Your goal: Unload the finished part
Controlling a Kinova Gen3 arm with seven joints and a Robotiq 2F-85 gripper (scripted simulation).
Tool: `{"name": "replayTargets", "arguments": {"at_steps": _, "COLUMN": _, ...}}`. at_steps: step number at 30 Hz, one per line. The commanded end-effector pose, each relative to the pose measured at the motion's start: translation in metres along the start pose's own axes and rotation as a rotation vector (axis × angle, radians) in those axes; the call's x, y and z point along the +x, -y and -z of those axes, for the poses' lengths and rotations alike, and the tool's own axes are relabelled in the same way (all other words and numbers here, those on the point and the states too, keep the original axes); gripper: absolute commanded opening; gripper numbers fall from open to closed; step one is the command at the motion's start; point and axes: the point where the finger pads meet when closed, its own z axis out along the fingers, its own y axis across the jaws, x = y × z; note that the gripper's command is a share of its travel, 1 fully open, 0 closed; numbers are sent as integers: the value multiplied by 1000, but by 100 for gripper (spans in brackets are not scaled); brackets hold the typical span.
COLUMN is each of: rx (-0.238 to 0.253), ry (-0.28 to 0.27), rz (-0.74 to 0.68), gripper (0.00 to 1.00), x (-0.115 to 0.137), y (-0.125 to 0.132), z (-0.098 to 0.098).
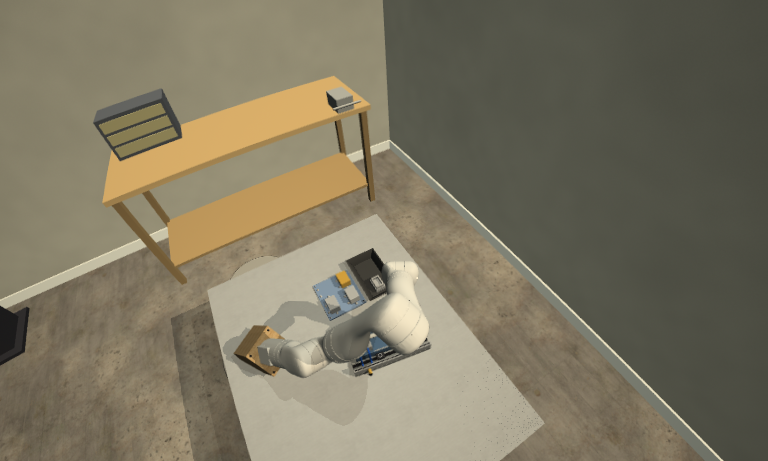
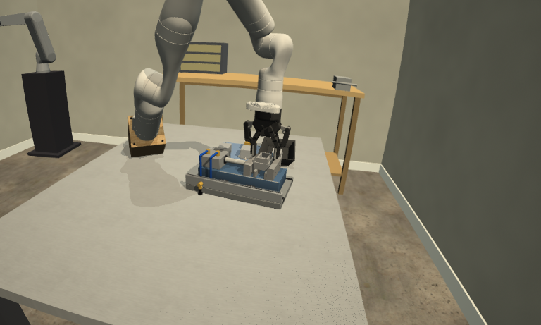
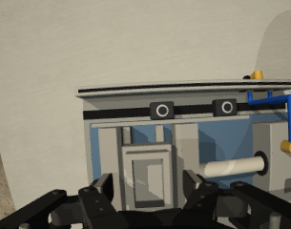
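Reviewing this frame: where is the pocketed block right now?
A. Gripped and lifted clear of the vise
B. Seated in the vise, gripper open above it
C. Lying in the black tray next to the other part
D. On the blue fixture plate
B. The pocketed block sits in the vise, and the gripper hangs open above it with its fingers apart and nothing between them.
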Motion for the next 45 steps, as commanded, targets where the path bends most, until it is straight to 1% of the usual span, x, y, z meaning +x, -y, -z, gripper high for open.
{"name": "replayTargets", "arguments": {"at_steps": 1, "rx": 7, "ry": -2, "rz": 21, "gripper": 67, "x": 0, "y": 1, "z": -1}}
{"name": "replayTargets", "arguments": {"at_steps": 40, "rx": 7, "ry": -2, "rz": 21, "gripper": 67, "x": 0, "y": 1, "z": -1}}
{"name": "replayTargets", "arguments": {"at_steps": 41, "rx": 7, "ry": -2, "rz": 21, "gripper": 0, "x": 0, "y": 1, "z": -1}}
{"name": "replayTargets", "arguments": {"at_steps": 45, "rx": 7, "ry": -2, "rz": 21, "gripper": 0, "x": 0, "y": 1, "z": -1}}
